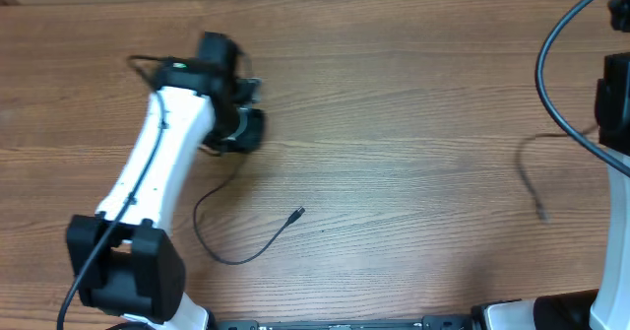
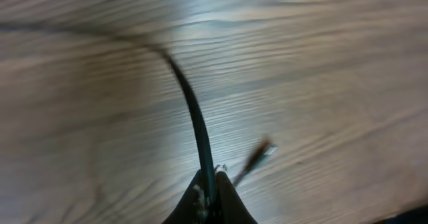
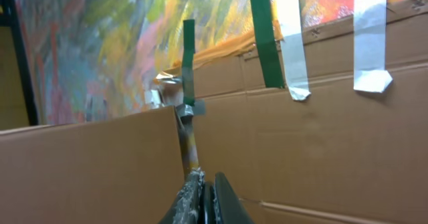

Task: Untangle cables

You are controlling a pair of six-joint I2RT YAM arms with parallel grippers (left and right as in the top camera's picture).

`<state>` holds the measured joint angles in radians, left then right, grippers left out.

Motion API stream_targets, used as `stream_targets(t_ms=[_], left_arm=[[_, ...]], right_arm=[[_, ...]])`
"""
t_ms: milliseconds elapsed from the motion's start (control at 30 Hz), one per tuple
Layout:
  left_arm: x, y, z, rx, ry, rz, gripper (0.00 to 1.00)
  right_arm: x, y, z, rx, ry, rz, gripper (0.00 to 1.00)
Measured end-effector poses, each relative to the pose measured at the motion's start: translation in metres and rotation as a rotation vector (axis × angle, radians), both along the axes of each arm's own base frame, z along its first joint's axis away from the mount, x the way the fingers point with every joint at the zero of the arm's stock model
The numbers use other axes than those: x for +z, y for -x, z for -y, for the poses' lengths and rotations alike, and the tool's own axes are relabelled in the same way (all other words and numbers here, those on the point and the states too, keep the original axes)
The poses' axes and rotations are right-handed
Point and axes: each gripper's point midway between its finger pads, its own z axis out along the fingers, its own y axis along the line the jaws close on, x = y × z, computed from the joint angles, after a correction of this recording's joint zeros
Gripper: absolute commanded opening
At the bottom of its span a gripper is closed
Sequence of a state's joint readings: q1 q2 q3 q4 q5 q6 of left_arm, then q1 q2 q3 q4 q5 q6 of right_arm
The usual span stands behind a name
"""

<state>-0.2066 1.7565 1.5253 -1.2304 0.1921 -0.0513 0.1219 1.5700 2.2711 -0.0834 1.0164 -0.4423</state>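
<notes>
Lifting too fast with the left jaws clamped shut on the black cable [image 2: 194, 117], its plug end [image 1: 296, 213] lying loose on the tabletop [image 1: 394, 94], may whip it free; the right jaws sit closed, their contents unclear.

Overhead tally: two white-and-black robot arms, the left arm [image 1: 157, 163] and the right arm [image 1: 615, 113]; two thin black cords with small plug ends on one brown wood-grain table [image 1: 413, 94], the left cord [image 1: 297, 214] and the right cord [image 1: 529, 177]; one thicker black wire [image 1: 544, 84] by the right arm. Left wrist view: one cord, one silver-tipped plug end [image 2: 264, 150]. Right wrist view: four tape strips on brown cardboard, two green, the narrow green strip [image 3: 189, 57] and the wide green strip [image 3: 265, 33], and two white, the nearer white strip [image 3: 292, 40] and the outer white strip [image 3: 371, 37].
</notes>
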Motion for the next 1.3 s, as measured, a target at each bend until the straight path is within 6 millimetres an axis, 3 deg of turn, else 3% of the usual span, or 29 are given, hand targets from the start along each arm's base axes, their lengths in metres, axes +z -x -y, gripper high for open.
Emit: stream_targets(t_ms=[133,300,533,600,733,933,1167,1300], left_arm=[[0.001,0.007,0.038,-0.101,0.015,0.025,0.04],[0.002,0.016,0.058,-0.142,0.03,0.015,0.04],[0.003,0.041,0.085,-0.214,0.075,-0.043,0.04],[0.003,0.046,0.094,-0.242,0.08,-0.044,0.04],[0.004,0.052,0.108,-0.282,0.092,-0.032,0.04],[0.005,0.052,0.114,-0.255,0.105,-0.032,0.04],[0.005,0.052,0.115,-0.236,0.107,-0.039,0.04],[0.005,0.052,0.115,-0.227,0.108,-0.041,0.04]], right_arm=[[-0.008,-0.004,0.017,-0.038,0.005,-0.047,0.04],[-0.038,-0.02,0.061,-0.13,-0.042,-0.12,0.04],[-0.099,-0.043,0.147,-0.282,-0.145,-0.21,0.04],[-0.12,-0.046,0.164,-0.289,-0.186,-0.26,0.04],[-0.149,-0.053,0.178,-0.228,-0.249,-0.331,0.04],[-0.218,-0.079,0.198,-0.116,-0.417,-0.429,0.04],[-0.338,-0.095,0.224,-0.106,-0.683,-0.604,0.04],[-0.389,-0.095,0.23,-0.123,-0.788,-0.701,0.04]])
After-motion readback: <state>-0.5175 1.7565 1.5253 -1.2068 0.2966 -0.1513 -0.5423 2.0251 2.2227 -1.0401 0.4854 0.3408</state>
